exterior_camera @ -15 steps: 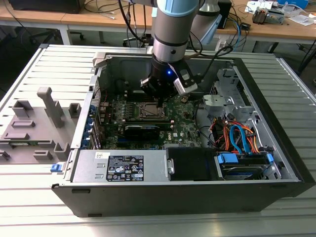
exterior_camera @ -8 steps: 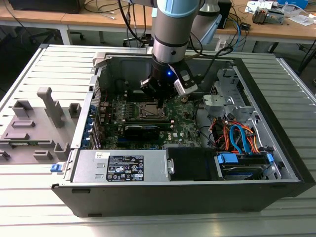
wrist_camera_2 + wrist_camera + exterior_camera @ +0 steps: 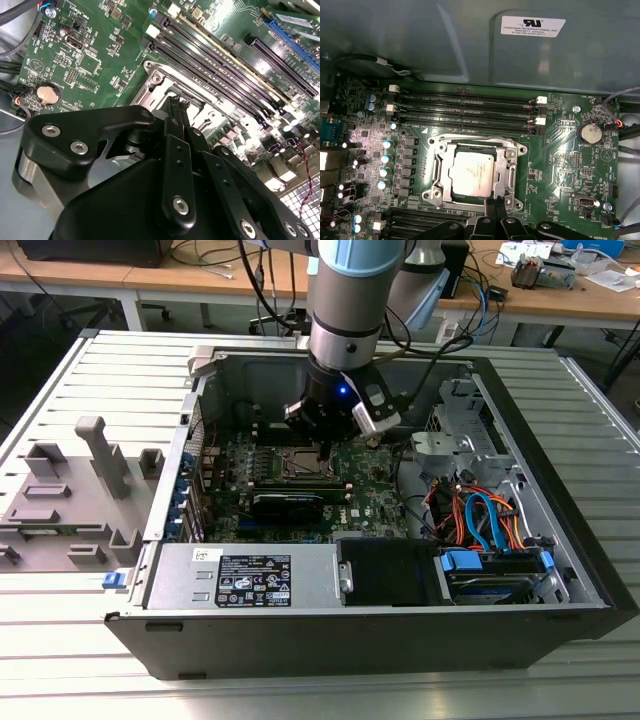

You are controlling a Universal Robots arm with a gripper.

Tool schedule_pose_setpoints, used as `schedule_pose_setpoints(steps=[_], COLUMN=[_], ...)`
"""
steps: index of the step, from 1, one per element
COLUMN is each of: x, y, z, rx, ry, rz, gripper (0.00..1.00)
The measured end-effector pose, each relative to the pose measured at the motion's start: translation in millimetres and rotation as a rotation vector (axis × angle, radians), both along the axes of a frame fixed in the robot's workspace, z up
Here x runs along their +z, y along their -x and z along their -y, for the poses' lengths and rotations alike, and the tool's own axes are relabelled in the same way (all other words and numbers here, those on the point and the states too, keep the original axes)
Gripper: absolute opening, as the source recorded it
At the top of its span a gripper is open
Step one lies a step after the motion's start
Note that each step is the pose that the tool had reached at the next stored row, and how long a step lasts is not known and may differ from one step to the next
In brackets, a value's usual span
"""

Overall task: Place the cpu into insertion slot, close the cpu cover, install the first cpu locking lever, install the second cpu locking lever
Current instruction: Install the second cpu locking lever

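In the first wrist view the cpu [image 3: 472, 172], a silvery square chip, lies flat in the insertion slot [image 3: 434, 194]. The cpu cover [image 3: 441, 167], a thin metal frame, lies down around the chip. My gripper [image 3: 496, 204] is shut, its black fingertips together at the socket's edge. In the second wrist view the gripper [image 3: 177, 102] tip meets the socket's metal frame [image 3: 157, 82], beside a thin wire lever [image 3: 205, 122]. From the exterior view the gripper [image 3: 325, 452] hangs straight down over the socket [image 3: 298, 464] inside the open computer case [image 3: 400, 630].
Long black memory slots [image 3: 465, 107] run beside the socket. A coin battery [image 3: 592, 132] sits on the green board. A black card [image 3: 288, 502] lies in front of the socket, cables and drive bays [image 3: 480, 530] fill the exterior view's right. A grey fixture [image 3: 70, 490] stands outside the case.
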State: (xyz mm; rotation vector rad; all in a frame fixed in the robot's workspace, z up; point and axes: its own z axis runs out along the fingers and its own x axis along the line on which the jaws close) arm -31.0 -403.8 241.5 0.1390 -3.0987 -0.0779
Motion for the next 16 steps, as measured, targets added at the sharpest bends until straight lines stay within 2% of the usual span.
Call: schedule_pose_setpoints(steps=[11,16], x=[0.0,0.0], y=[0.0,0.0], z=[3.8,7.2], rx=[0.0,0.0], ry=[0.0001,0.0001], rz=[0.0,0.0], gripper=[0.11,0.11])
